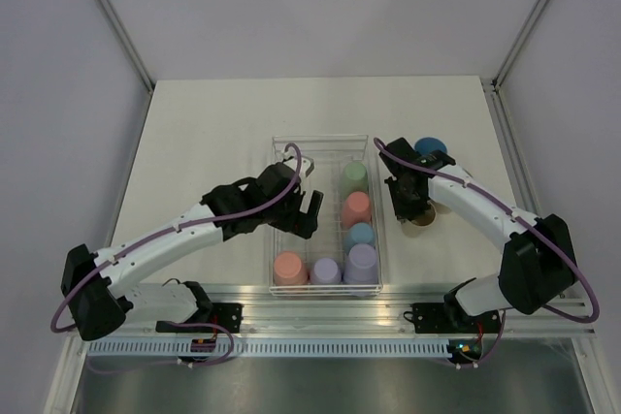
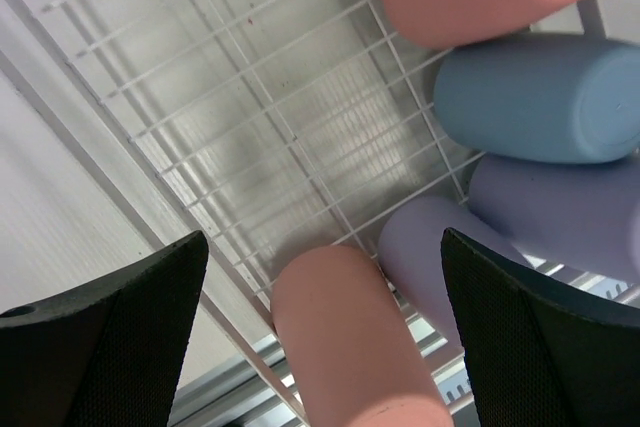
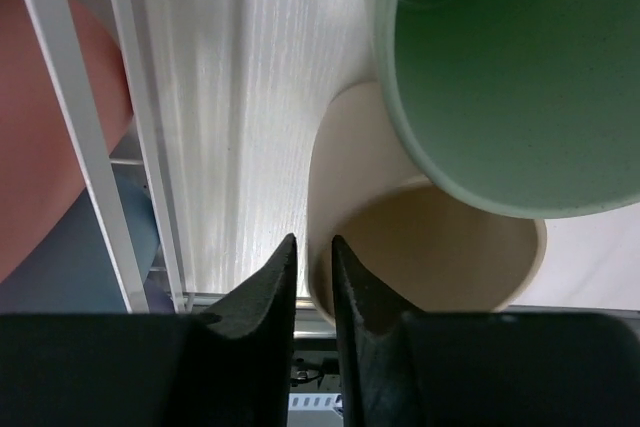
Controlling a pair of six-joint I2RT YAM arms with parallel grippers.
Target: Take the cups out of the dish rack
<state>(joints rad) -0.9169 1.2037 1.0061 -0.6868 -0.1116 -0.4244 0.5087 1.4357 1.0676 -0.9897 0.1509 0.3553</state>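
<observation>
On the worktop (image 1: 194, 123), seen from above, six cups (image 1: 356, 208) sit in the dish rack (image 1: 273, 210), and a blue cup (image 1: 430, 147) stands outside to its right.

The left wrist view shows the left pincer (image 2: 322, 247) gaping wide above a salmon cup (image 2: 350, 347).

The right wrist view shows the right pincer (image 3: 312, 267) barely parted and empty beside a beige cup (image 3: 430, 247) and a green cup (image 3: 500, 77), both outside the rack. I'd judge three unloaded and six left.

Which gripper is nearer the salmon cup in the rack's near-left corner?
Left. The left gripper hangs over the dish rack, just beyond that salmon cup. The right gripper is outside the rack's right side, at the beige cup.
</observation>
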